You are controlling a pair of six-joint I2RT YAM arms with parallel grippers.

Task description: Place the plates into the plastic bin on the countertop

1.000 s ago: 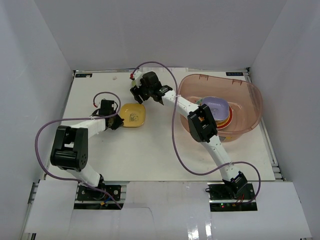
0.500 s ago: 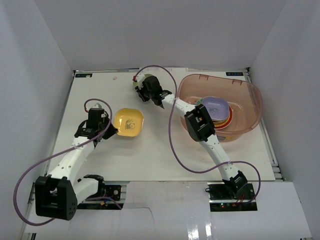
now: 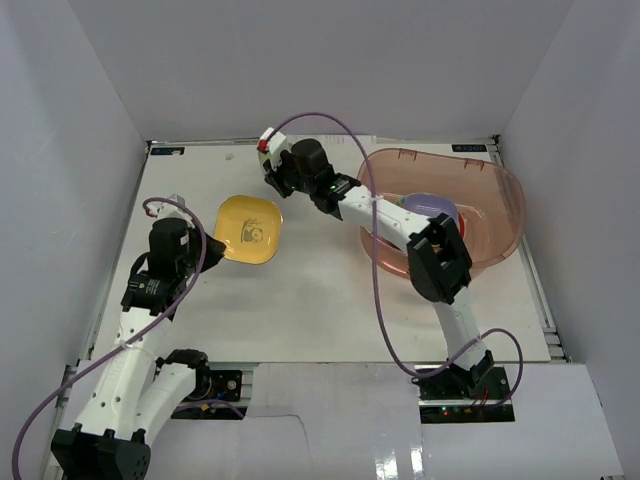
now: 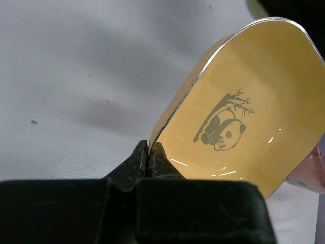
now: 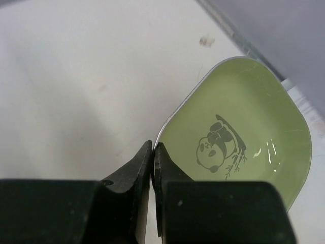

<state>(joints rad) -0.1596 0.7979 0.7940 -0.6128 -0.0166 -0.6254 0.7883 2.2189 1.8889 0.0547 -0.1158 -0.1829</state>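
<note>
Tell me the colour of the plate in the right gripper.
A green plate, clearest in right wrist view.

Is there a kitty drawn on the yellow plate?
No, the yellow plate has a panda drawn on it, seen plainly from the left wrist.

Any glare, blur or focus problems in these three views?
Left wrist: small bright glints on the yellow plate below its panda print, and the left gripper is a dark, featureless mass. Right wrist: similar glints on the green plate, and the right gripper is equally dark. Top external: even light, soft shadows, no blur.
</note>
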